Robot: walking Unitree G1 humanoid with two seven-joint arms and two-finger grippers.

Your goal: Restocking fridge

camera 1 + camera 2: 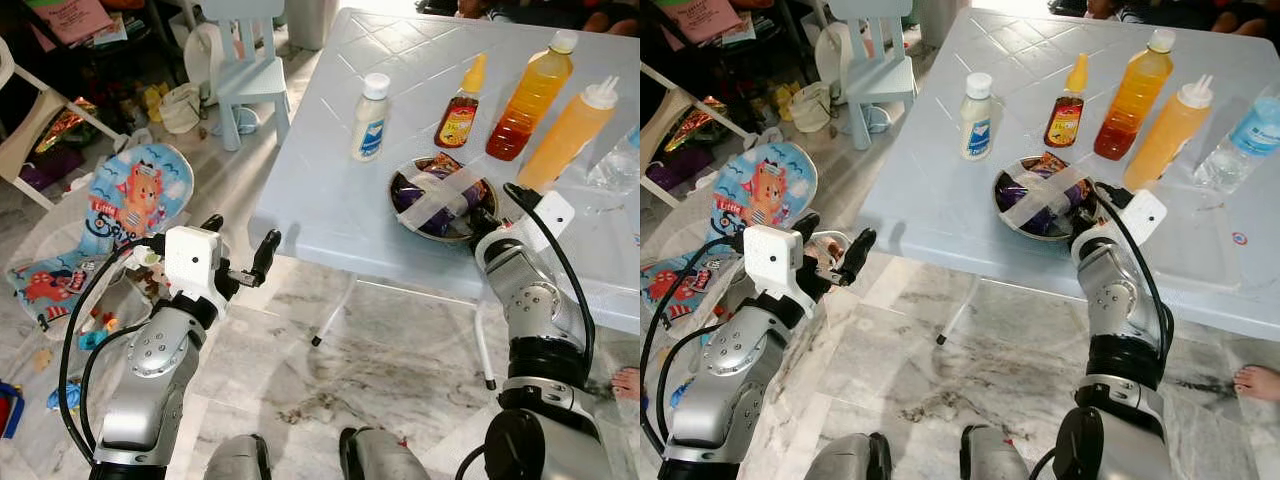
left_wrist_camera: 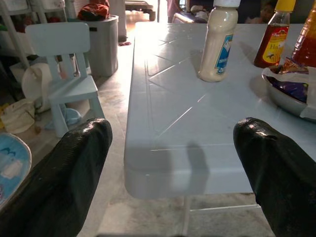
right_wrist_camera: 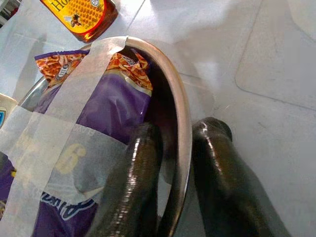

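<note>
A metal bowl (image 1: 398, 203) of purple and orange snack packets (image 3: 113, 103), held down by strips of white tape, sits on the pale blue table (image 1: 320, 190). My right gripper (image 3: 180, 131) straddles the bowl's near rim and is still open around it, one finger inside and one outside. Behind the bowl stand a white bottle (image 1: 371, 118), a honey bottle (image 1: 460, 108), an orange juice bottle (image 1: 530, 95), an orange squeeze bottle (image 1: 565, 135) and a water bottle (image 1: 620, 160). My left gripper (image 1: 242, 238) hangs open off the table's left edge, level with it and facing it, holding nothing.
A small pale blue chair (image 1: 245, 75) stands beyond the table's left side. A patterned baby seat (image 1: 130, 195) and scattered toys lie on the marble floor at my left. A person's bare foot (image 1: 625, 383) is by the table at right.
</note>
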